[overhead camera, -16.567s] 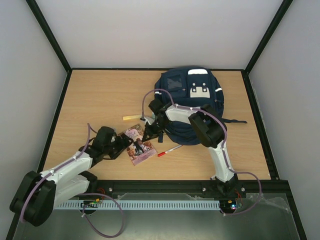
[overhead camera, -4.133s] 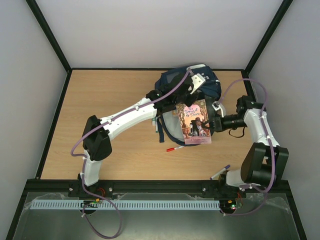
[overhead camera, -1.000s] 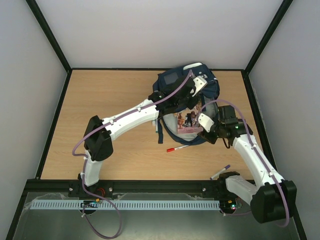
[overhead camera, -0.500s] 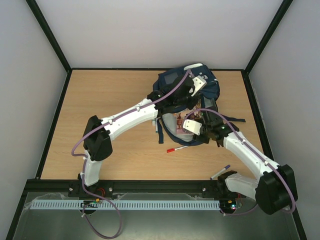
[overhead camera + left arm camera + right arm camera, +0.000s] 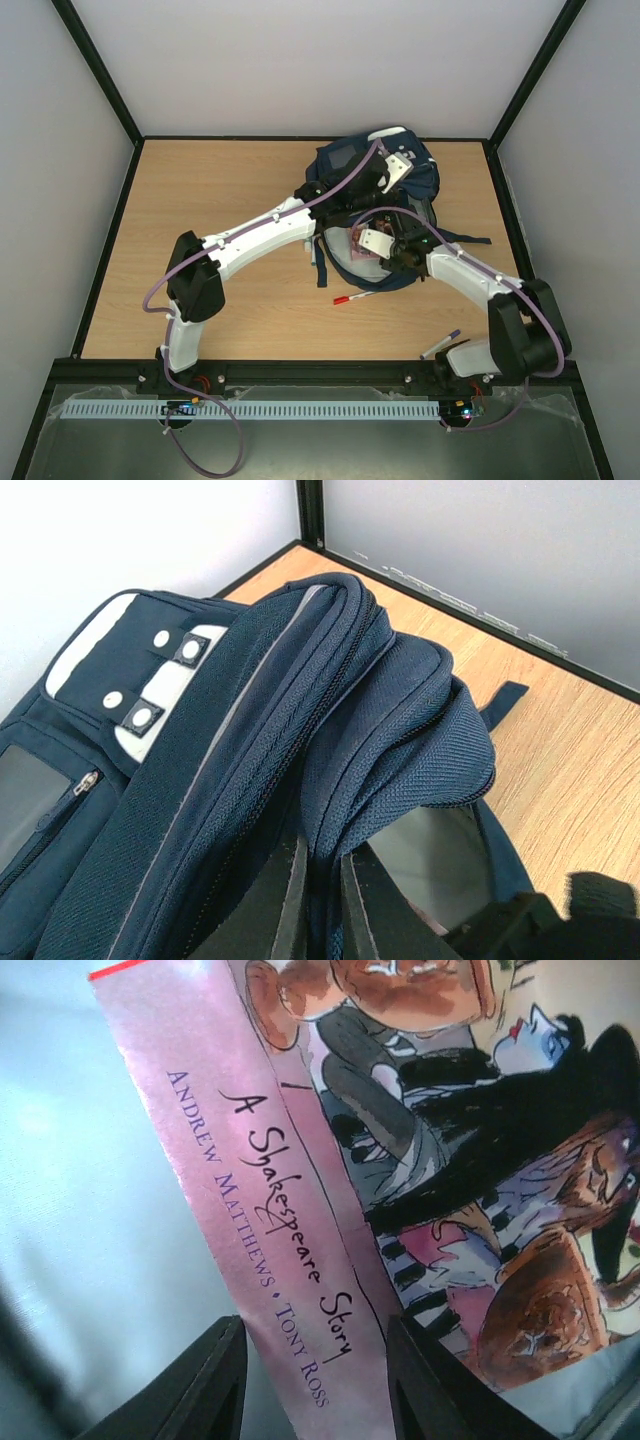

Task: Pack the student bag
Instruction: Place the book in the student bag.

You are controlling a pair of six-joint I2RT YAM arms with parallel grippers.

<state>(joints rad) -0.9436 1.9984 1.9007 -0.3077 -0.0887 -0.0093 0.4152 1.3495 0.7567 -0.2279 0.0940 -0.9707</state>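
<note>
The navy student bag (image 5: 350, 160) lies at the back of the table, its white patch (image 5: 397, 165) lifted. My left gripper (image 5: 378, 185) is shut on the fabric edge of the bag's mouth (image 5: 322, 850) and holds it up, so the grey lining (image 5: 430, 850) shows. A pink illustrated book (image 5: 360, 245) lies inside the opening. In the right wrist view its spine (image 5: 290, 1230) runs between the tips of my right gripper (image 5: 315, 1335). Those jaws stand apart over the book's face, and the cover carries on behind the right finger (image 5: 420, 1380). It pinches nothing.
A red pen (image 5: 352, 297) lies on the wood just in front of the bag. A purple pen (image 5: 440, 345) rests near the right arm's base. Bag straps trail out to the right (image 5: 470, 240) and left (image 5: 320, 265). The black frame rail (image 5: 450, 590) lies behind the bag.
My right arm has swung left and reached further into the bag's mouth, and the book has sunk deeper inside. The left gripper has kept the flap lifted and has not moved.
</note>
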